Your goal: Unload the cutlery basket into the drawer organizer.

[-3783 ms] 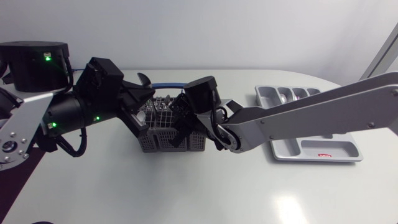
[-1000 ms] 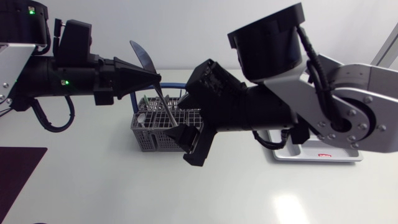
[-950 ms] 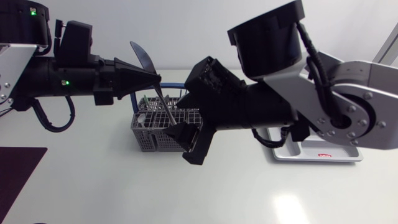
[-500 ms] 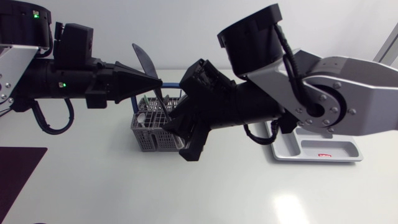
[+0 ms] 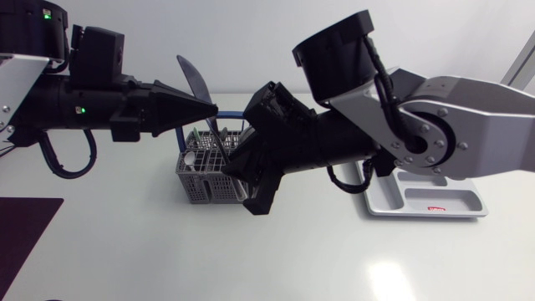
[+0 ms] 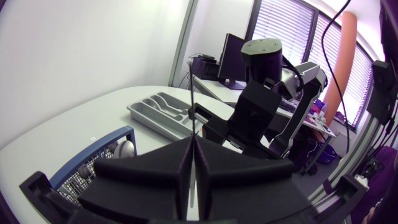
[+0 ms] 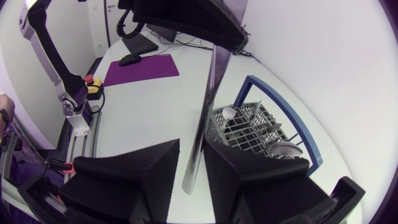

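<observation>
My left gripper [image 5: 211, 109] is shut on a table knife [image 5: 194, 82], held well above the grey cutlery basket [image 5: 201, 171], blade up and handle slanting down. My right gripper [image 5: 247, 177] sits at the handle's lower end. In the right wrist view the knife [image 7: 208, 93] runs between my right gripper's [image 7: 192, 144] fingers, against one of them with a narrow gap to the other. The left wrist view shows the knife [image 6: 191, 93] edge-on, rising from my left gripper [image 6: 193, 142]. The grey drawer organizer [image 5: 435, 201] lies at the right.
The basket [image 7: 249, 124] has a blue handle and still holds several spoons [image 7: 286, 149]. The organizer [image 6: 158, 109] shows long compartments beyond my right arm. Bare white table spreads in front of the basket.
My right gripper's fingers have drawn in around the knife handle, and the right arm has edged left. The left arm has risen with the knife.
</observation>
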Controlling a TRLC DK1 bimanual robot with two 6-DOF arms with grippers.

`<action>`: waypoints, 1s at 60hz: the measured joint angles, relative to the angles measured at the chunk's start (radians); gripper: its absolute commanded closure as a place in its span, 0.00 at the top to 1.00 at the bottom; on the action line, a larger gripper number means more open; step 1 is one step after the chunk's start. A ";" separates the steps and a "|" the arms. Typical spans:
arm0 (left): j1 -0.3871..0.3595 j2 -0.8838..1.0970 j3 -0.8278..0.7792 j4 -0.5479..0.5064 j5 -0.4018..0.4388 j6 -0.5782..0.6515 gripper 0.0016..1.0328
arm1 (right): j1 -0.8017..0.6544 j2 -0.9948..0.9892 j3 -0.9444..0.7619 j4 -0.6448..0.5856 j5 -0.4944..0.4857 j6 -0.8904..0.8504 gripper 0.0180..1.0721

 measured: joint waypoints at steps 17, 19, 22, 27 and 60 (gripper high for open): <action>-0.001 0.000 0.005 -0.013 0.008 0.000 0.04 | -0.002 0.011 0.000 0.000 -0.045 0.003 0.13; -0.001 0.000 0.005 -0.015 0.007 0.000 0.04 | -0.004 0.013 0.000 0.000 -0.047 0.004 0.12; -0.001 0.000 0.005 -0.015 0.007 0.000 0.04 | -0.006 0.016 0.000 0.000 -0.052 0.004 0.11; -0.001 0.000 0.005 -0.015 0.007 0.000 0.04 | -0.008 0.017 0.000 0.000 -0.057 0.004 0.11; -0.008 0.000 0.008 -0.015 0.007 0.000 0.04 | -0.070 0.017 -0.006 0.007 -0.127 0.008 0.68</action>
